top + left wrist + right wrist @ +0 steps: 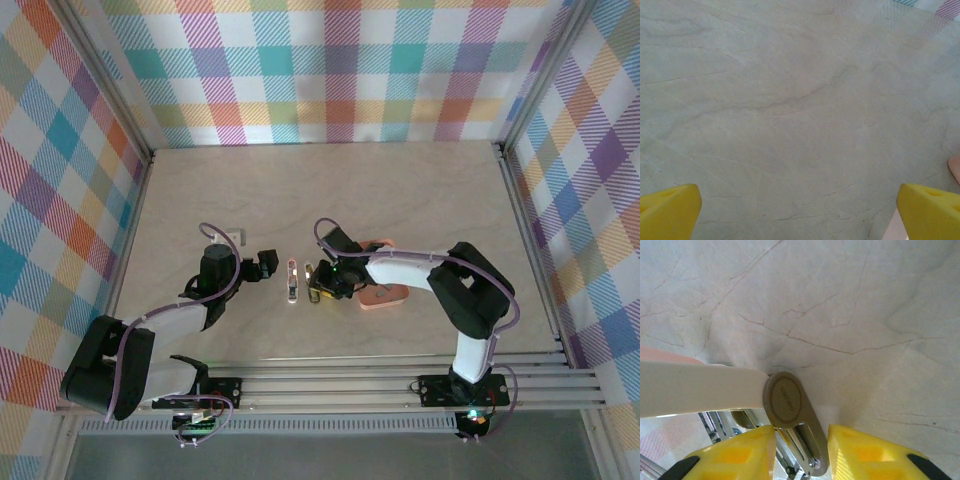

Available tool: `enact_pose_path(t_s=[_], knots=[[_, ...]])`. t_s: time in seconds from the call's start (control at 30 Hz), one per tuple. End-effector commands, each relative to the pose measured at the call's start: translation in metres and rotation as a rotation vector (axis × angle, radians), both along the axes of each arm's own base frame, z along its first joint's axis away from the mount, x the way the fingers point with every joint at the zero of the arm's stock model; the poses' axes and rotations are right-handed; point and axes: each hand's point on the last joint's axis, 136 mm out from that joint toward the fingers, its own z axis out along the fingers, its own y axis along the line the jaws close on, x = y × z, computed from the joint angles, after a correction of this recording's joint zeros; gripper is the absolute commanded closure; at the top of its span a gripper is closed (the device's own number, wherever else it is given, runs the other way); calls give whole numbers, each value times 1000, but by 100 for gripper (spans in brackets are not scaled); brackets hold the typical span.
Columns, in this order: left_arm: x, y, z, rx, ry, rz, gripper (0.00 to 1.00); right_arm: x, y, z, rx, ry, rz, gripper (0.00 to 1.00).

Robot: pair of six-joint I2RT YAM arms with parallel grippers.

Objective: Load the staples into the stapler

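The stapler lies opened on the table. Its pale whitish top is swung out to the left, away from the grey round hinge, and the bare metal channel runs between my yellow fingers. My right gripper is part open around that grey metal base, and in the top view it sits just left of the salmon-orange tray. My left gripper hangs open over bare table, its yellow fingertips spread wide with nothing between them. The staples are out of view.
A second small white stapler lies lengthwise between the two grippers. A pale pink edge shows at the lower right of the left wrist view. Checked walls enclose the table, with open surface toward the back.
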Motion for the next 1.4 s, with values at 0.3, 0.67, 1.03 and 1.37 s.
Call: enact_pose_path(t_s=[0.3,0.67,1.03,1.37], knots=[[-1,5,-1,21,-20,10,0,-3,-2,-8,-30,58,2,69],[-2,4,-1,17,-22,3,0,-8,-2,5,-66,16,54,71],[-3,3,3,8,-38,-6,0,-7,-6,37,-63,-89,82,65],[-5,5,3,16,-46,0,0,-7,7,25,-77,-28,137,66]])
